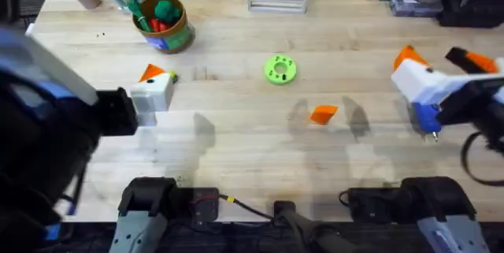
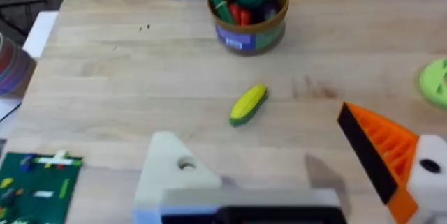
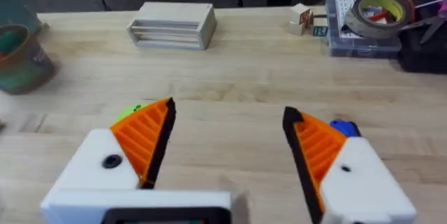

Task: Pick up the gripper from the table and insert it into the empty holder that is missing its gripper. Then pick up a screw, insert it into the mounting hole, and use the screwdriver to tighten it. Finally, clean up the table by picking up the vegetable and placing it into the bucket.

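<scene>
my left gripper [image 2: 293, 175] hangs over the left part of the pale wooden table [image 1: 236, 127], its two mounts spread apart and holding nothing: one carries an orange ribbed tip, the other is the bare white blocky plastic holder [image 2: 171, 172] with an open screw hole in its face. just beyond it lies the small yellow toy vegetable with a green end [image 2: 248, 104], flat on the wood, and farther toward the far left corner stands the round bucket with a tan-gold rim and blue lower wall [image 1: 164, 23], with green and red toys inside. the loose orange ribbed wedge gripper [image 1: 323, 113] rests alone near the middle of the table, closer to the near edge, with a round green disc [image 1: 279, 69] a little beyond it. my right gripper [image 3: 227, 147] hovers over the right side, both orange-tipped fingers wide apart and empty; the bright blue pen-shaped screwdriver [image 1: 426, 119] lies just beneath it by the right edge.
</scene>
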Available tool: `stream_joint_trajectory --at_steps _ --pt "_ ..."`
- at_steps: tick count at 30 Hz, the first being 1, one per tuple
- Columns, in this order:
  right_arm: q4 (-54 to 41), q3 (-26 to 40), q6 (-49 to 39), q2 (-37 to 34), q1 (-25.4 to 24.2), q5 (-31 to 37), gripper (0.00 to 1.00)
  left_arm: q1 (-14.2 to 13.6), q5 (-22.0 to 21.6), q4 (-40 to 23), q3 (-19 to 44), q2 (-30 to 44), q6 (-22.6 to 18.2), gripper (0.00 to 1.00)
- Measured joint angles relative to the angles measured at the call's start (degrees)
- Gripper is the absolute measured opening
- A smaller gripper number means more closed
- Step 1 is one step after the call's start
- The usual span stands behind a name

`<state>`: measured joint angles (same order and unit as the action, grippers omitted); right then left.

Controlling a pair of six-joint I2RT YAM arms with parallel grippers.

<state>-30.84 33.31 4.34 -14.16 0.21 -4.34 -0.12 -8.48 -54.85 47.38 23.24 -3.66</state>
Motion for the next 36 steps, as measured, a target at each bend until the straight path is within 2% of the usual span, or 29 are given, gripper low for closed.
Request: stream_joint_trajectory --at_steps 5,11,17,25,36 --pt "-6.60 9.95 0.17 -10.72 0.00 0.00 0.992 0.00 -1.58 -8.38 8.18 10.25 -3.59 0.993" --pt "-7.79 17.00 0.20 -21.01 0.00 -1.07 0.992 0.00 -3.05 -9.86 10.14 18.31 -5.38 0.993" --pt "-5.32 17.61 0.22 -24.49 0.00 -2.01 0.992 0.00 -3.38 -9.93 10.14 22.48 -5.82 0.993" --pt "-0.27 17.63 0.15 -24.89 0.00 -2.16 0.992 0.00 -3.38 -7.77 10.14 28.42 -5.84 0.993" --pt "0.60 17.65 -0.11 -29.50 0.00 -2.16 0.992 0.29 -3.35 -2.83 10.27 45.19 -7.12 0.992"
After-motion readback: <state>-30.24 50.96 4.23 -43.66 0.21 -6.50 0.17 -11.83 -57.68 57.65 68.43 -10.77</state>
